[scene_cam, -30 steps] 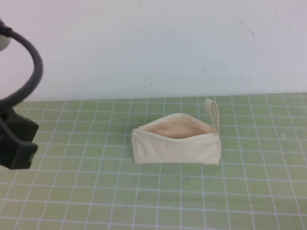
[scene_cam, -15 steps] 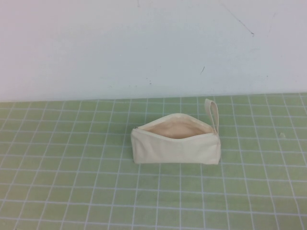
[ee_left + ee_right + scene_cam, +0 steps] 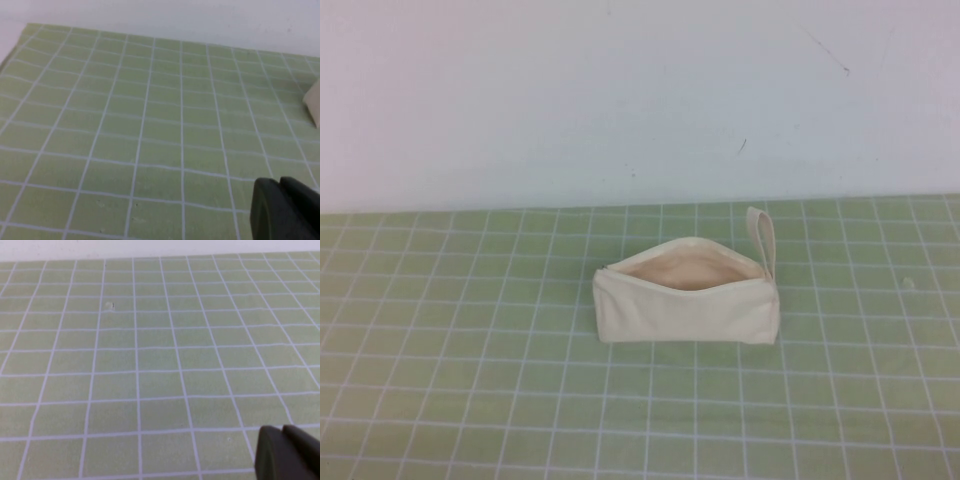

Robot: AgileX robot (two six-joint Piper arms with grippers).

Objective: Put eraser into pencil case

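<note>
The pencil case (image 3: 687, 292), a cream fabric pouch, lies on the green grid mat in the middle of the high view. Its zip mouth gapes open and shows beige lining, and its loop strap (image 3: 762, 238) sticks up at the right end. The eraser shows in no view. Neither arm is in the high view. In the left wrist view my left gripper (image 3: 280, 183) is shut and empty low over the bare mat, with a corner of the pencil case (image 3: 313, 102) at the frame edge. In the right wrist view my right gripper (image 3: 283, 430) is shut and empty over the bare mat.
The green grid mat (image 3: 470, 350) covers the table up to a white wall (image 3: 620, 100) at the back. A small pale speck (image 3: 908, 283) lies on the mat right of the pouch; it also shows in the right wrist view (image 3: 110, 305).
My left arm, at the left edge of the high view one second ago, has moved out of that view. The pencil case has not moved.
</note>
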